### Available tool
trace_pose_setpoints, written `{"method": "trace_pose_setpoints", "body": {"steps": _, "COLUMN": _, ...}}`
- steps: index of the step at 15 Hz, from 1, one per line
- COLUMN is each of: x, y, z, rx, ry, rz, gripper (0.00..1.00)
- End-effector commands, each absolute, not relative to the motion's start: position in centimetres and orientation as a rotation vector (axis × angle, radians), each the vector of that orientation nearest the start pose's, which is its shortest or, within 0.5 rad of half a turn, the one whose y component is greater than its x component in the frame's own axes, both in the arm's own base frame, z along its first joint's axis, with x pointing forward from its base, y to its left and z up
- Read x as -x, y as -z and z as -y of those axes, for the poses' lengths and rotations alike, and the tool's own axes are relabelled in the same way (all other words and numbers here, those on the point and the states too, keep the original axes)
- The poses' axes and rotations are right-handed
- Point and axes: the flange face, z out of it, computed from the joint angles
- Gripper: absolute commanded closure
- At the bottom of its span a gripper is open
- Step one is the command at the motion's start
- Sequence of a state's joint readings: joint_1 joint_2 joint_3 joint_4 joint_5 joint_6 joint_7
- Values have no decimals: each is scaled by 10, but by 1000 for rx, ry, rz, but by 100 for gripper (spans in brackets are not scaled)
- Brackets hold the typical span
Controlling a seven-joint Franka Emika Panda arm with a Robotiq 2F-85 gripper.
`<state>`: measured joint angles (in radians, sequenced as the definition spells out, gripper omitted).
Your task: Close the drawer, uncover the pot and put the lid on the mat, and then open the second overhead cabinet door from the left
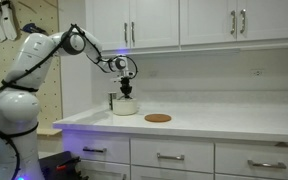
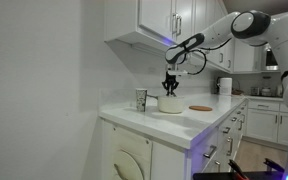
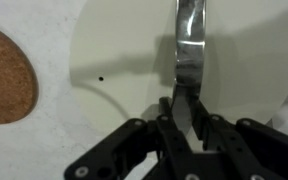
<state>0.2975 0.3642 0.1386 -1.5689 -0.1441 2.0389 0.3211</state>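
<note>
gripper (image 3: 184, 106): black two-finger unit entering from the bottom of the wrist view, jaws closed across the silvery strap handle (image 3: 187, 45) of the lid (image 3: 124, 60).

lid: pale round disc with a small dark dot off-centre. it sits over the pot (image 1: 124, 108), which stands on the white counter (image 1: 224, 122). whether it has left the rim cannot be told.

handle, orientation: long axis runs top to bottom in the wrist view, straight away from the gripper body. the jaws pinch it across its narrow width, near its nearer end (a slightly off-centre hold, so the lid may tip when raised).

mat (image 3: 2, 75): brown cork disc, flat on the counter, near the pot but apart from it, bare on top.

drawer fronts (image 1: 169, 155): all look flush in an exterior view, so the closing step is judged done.

step in hand: uncovering the pot.

next move calls for: a straight lift clear of the rim, a short sideways carry toward the mat, a level set-down centred on the cork, then release.

second overhead cabinet door (image 1: 154, 22): shut, not yet handled.
</note>
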Motion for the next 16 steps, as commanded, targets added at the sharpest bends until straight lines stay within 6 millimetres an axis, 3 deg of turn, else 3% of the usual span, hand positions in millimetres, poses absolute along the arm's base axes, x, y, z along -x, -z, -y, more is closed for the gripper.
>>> {"method": "trace_pose_setpoints", "body": {"steps": 1, "x": -618, "y": -465, "z": -258, "rx": 3177, "ry": 199, "rz": 205, "gripper": 94}}
{"method": "trace_pose_setpoints", "body": {"steps": 16, "x": -607, "y": -491, "z": -258, "rx": 3154, "ry": 245, "rz": 223, "gripper": 94}}
